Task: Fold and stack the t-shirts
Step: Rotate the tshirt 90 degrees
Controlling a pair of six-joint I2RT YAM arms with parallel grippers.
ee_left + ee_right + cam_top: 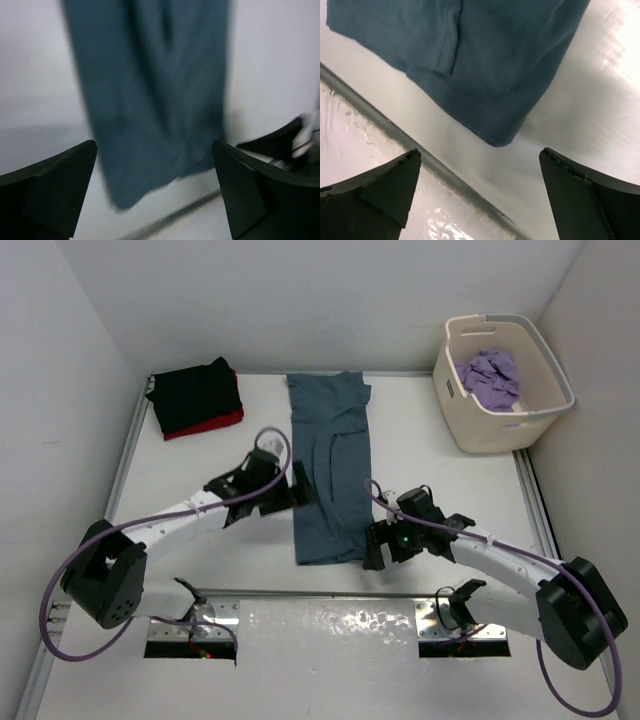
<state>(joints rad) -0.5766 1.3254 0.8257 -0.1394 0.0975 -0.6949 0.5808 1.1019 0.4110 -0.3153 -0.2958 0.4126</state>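
Where the slate blue-grey cloth t-shirt [330, 465] lies on the white worktop [440, 475], it forms a long narrow strip running from the far edge toward the arm bases, with a lengthwise crease down its middle. The right wrist view shows its near corner flat on the surface, a stitched hem along the edge and a folded flap on top. The left tool [299, 488] sits just beside the strip's left edge about halfway along, its jaws spread wide and holding nothing. The right tool [372, 546] sits just beside the near right corner, also spread wide and empty. At the far left, a folded black cloth t-shirt [195, 395] rests on a red cloth t-shirt [212, 426] whose edge shows beneath it. At the far right, a crumpled lavender purple t-shirt [490, 378] lies inside a cream plastic tub [490, 432].
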